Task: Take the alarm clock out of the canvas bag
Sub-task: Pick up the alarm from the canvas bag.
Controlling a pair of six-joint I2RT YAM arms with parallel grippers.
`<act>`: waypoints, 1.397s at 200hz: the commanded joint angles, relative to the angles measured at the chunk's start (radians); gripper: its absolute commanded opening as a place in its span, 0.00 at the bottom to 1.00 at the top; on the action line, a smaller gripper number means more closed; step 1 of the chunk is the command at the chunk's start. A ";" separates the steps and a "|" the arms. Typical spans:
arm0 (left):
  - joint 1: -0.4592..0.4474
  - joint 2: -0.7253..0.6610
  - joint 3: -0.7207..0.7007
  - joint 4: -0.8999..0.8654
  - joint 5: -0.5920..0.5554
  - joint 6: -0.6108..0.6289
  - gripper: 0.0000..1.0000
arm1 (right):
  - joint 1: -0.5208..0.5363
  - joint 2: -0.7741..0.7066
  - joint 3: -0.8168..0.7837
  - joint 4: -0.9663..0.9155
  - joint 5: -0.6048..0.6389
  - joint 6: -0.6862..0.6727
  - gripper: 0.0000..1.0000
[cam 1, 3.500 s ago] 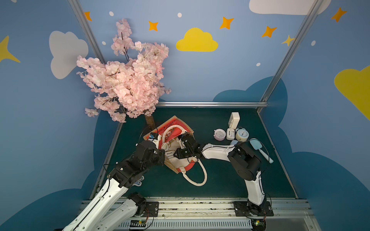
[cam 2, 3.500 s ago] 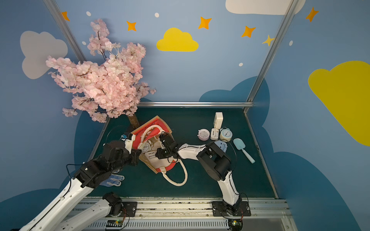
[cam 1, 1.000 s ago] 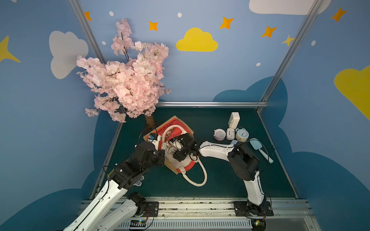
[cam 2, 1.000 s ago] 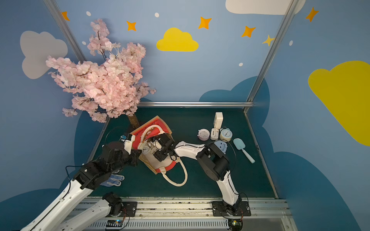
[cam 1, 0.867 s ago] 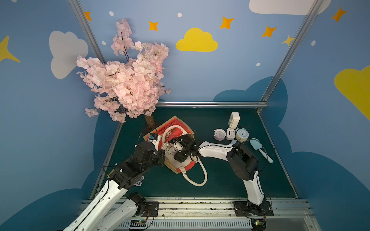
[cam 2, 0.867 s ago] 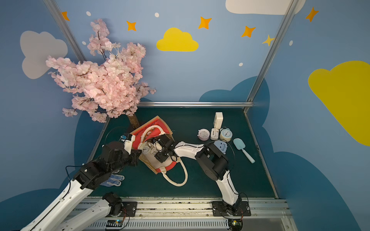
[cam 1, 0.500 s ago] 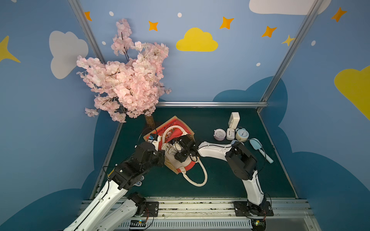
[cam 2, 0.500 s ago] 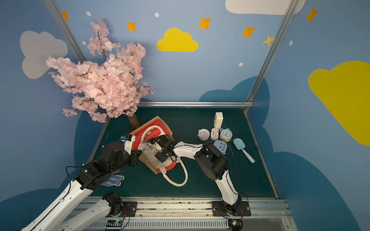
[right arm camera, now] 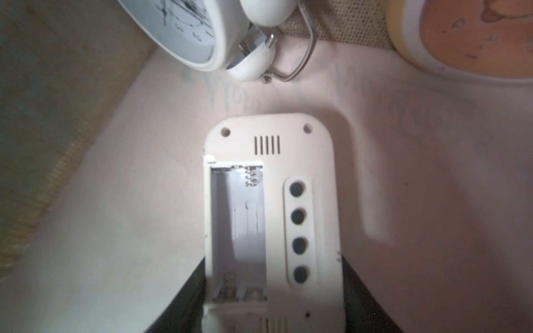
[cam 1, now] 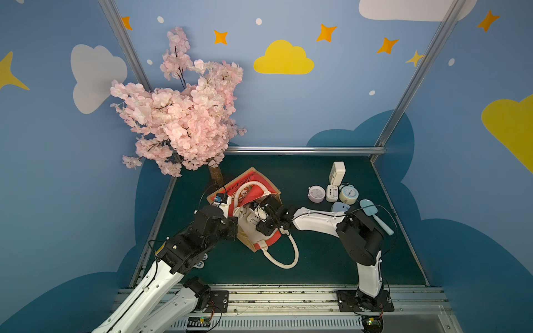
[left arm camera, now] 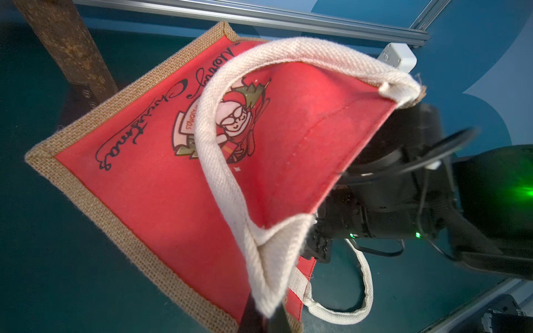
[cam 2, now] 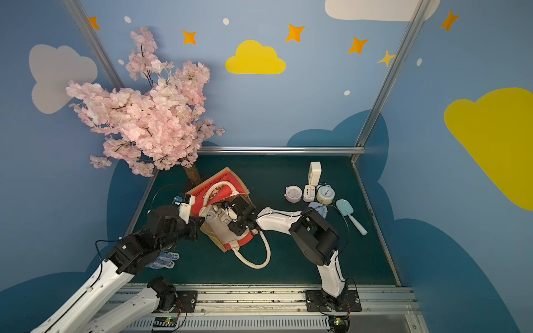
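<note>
The canvas bag point(cam 1: 248, 184) point(cam 2: 219, 184) point(left arm camera: 144, 187) lies on its side on the green table, its red panel up. My left gripper point(cam 1: 234, 212) point(cam 2: 199, 215) point(left arm camera: 265, 315) is shut on its cream upper handle and holds the mouth lifted. My right gripper point(cam 1: 255, 216) point(cam 2: 226, 217) point(right arm camera: 272, 256) reaches inside. Its dark fingers press both long sides of a cream rectangular alarm clock point(right arm camera: 271, 201) that lies back up with its battery bay open. A white twin-bell clock point(right arm camera: 187, 28) and an orange-faced one point(right arm camera: 476, 37) lie deeper in the bag.
Several clocks stand at the back right, among them a pink round one point(cam 1: 316, 193) and a tall white one point(cam 1: 337, 172), with a light-blue brush point(cam 1: 375, 214) beside them. The blossom tree's trunk point(cam 1: 215, 176) stands behind the bag. The bag's loose handle point(cam 1: 284, 253) lies in front, and a glove point(cam 2: 163, 259) at the left.
My right gripper has pushed a little deeper into the bag and its jaws, now wider apart, press on the rectangular clock. The left gripper still holds the handle up.
</note>
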 commanded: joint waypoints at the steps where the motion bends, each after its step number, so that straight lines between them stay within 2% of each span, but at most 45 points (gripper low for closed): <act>1: 0.001 -0.005 -0.010 0.019 -0.001 -0.005 0.06 | 0.008 -0.085 -0.047 0.062 -0.002 0.069 0.40; 44: 0.001 0.003 -0.013 0.033 0.012 -0.010 0.06 | 0.024 -0.212 -0.125 0.075 -0.022 0.116 0.36; 104: 0.001 0.019 -0.013 0.054 0.020 -0.013 0.06 | 0.011 -0.483 -0.315 0.159 -0.060 0.195 0.34; 150: 0.001 0.019 -0.013 0.056 0.021 -0.011 0.06 | -0.080 -0.671 -0.444 0.221 -0.088 0.270 0.35; 204: 0.001 0.017 -0.012 0.059 0.018 -0.010 0.06 | -0.186 -0.854 -0.506 0.154 -0.066 0.270 0.36; 235: 0.001 0.026 -0.012 0.064 0.026 -0.008 0.06 | -0.309 -0.876 -0.513 0.076 -0.047 0.316 0.36; 279: 0.001 0.028 -0.005 0.064 0.024 -0.004 0.06 | -0.476 -0.768 -0.451 -0.111 0.041 0.365 0.36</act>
